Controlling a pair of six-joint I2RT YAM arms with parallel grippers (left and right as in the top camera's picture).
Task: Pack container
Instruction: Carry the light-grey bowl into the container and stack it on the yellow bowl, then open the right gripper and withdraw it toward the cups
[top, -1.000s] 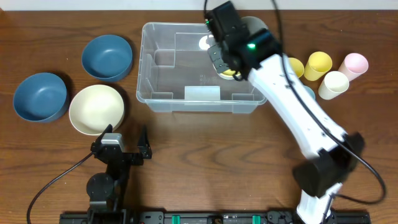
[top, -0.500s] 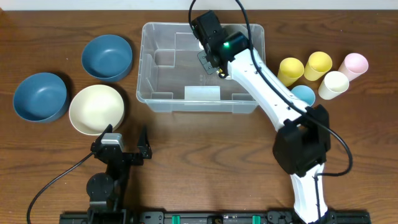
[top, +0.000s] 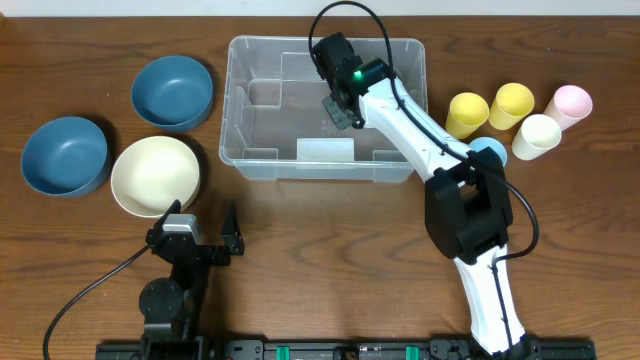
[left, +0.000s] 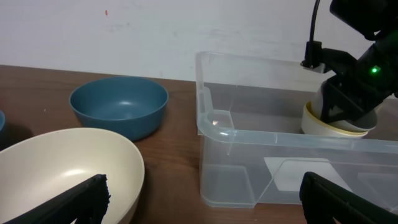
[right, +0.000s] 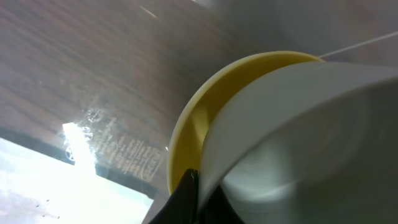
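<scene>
- At 12 o'clock on the surface, the container stands upright with its open side up.
- The right arm reaches in over the container's 3 o'clock wall. The right tool is inside, toward the 12 o'clock wall.
- Left wrist view: the right tool holds a pale bowl, tilted, in a yellow one. They are below the container's rim.
- Whether the yellow bowl touches the container floor: cannot tell.
- Right wrist view: a dark finger is clamped on the edge of the pale bowl. The right tool is closed on it.
- The left tool is at 7 o'clock on the surface, well apart from the container.
- Left wrist view: the left tool has its fingers spread wide, gripping nothing.
- A cream bowl lies just past the left tool, at 9 o'clock from the container.
- A blue bowl sits just beside the container's 9 o'clock wall. A second blue bowl is farther out at 9 o'clock.
- At 3 o'clock from the container stand two yellow cups, a cream cup and a pink cup.
- A light blue cup is partly hidden behind the right arm.
</scene>
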